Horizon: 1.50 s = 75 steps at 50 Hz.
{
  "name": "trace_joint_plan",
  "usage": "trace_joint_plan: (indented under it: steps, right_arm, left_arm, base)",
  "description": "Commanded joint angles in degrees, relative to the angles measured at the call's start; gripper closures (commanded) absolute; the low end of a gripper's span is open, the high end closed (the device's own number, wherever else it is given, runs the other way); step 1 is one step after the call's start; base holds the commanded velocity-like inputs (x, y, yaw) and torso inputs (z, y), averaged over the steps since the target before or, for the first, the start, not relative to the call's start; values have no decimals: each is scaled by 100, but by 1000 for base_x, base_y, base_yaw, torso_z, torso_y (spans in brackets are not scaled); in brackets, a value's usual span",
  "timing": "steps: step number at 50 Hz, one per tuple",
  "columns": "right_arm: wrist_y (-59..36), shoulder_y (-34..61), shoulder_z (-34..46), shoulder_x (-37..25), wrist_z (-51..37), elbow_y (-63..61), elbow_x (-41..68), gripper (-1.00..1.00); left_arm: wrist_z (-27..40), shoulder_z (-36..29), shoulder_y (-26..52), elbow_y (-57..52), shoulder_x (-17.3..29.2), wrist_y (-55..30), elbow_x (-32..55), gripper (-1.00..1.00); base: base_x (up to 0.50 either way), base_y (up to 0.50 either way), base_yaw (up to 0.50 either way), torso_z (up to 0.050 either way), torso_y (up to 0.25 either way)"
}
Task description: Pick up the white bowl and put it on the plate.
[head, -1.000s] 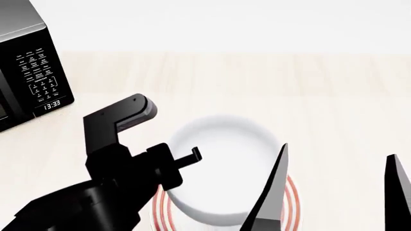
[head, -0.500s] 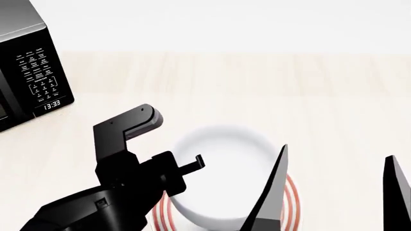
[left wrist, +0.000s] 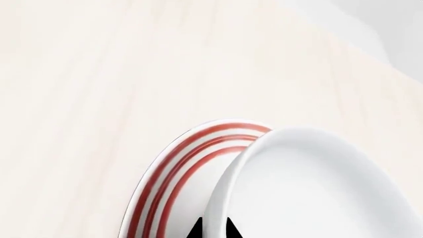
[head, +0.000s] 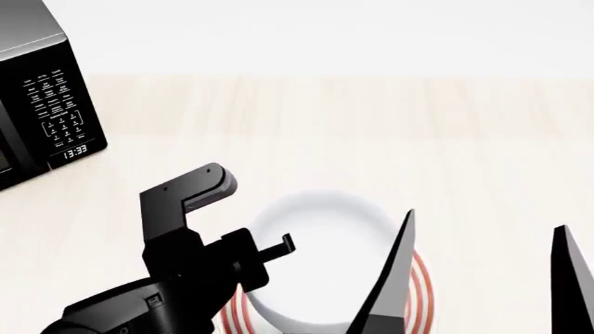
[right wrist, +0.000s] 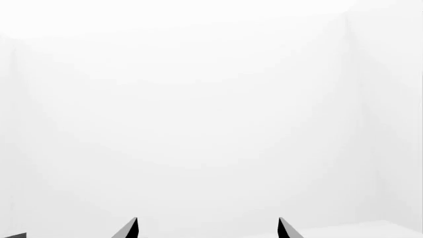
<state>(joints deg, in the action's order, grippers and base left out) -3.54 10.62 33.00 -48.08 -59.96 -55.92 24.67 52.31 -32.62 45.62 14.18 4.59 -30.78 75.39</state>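
The white bowl (head: 320, 257) hangs from my left gripper (head: 278, 245), which is shut on its left rim. In the left wrist view the rim (left wrist: 218, 208) runs between the two dark fingertips of the left gripper (left wrist: 214, 229). The bowl (left wrist: 310, 188) is tilted over the plate (left wrist: 178, 173), whose red rings show beside and under it. In the head view the plate (head: 422, 289) shows only as red arcs around the bowl. I cannot tell whether the bowl touches the plate. My right gripper (head: 485, 221) is open and empty at the near right, and also shows in its wrist view (right wrist: 207, 227).
A black microwave (head: 42, 104) stands at the far left of the light wooden table (head: 371, 118). A white wall runs behind the table. The right gripper's near finger (head: 390, 285) crosses in front of the bowl's right side.
My left gripper has carried the bowl nearer and lower, over the plate. The right gripper has not moved.
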Motion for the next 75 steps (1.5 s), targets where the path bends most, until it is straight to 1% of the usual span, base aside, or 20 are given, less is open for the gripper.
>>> trace_joint_plan:
  steps: [1,8,14,20,48,70,71,75]
  right_arm:
    - [101,-9,-155,91,157,89,-116,-100]
    - [97,3,-160,83,144,92,-97,-100]
    - [93,-3,-169,62,120,72,-90,-100]
    - [119,-22,-178,37,106,68,-99,-100]
    - [180,-21,-161,18,94,112,-94,-100]
    - [148,12,-127,17,76,84,-87,-100]
    - [152,14,-131,13,75,80,-84,-100]
    - [156,15,-137,-1,67,68,-80,-100]
  left_arm:
    - [-366,67,58,170,-95,277,-126,100]
    - [-556,-27,84,438,-130,397,-201,100]
    - [-581,-73,25,446,-139,466,-159,100]
    - [-788,-170,-33,720,-203,624,-215,100]
    - [-1081,-438,9,1180,-226,958,-171,100]
    - [-1099,-639,37,1035,-86,996,-95,100]
    - [-1123,-650,42,1029,-81,993,-90,-100]
    - [-1091,-667,50,926,-33,961,-50,-100]
  base:
    - [0,0,0,0,0]
    - [0,0,0,0,1]
    - [0,0,0,0,0]
    - [0,0,0,0,0]
    - [0,0,0,0,0]
    - [0,0,0,0,0]
    - [0,0,0,0,0]
    - [0,0,0,0,0]
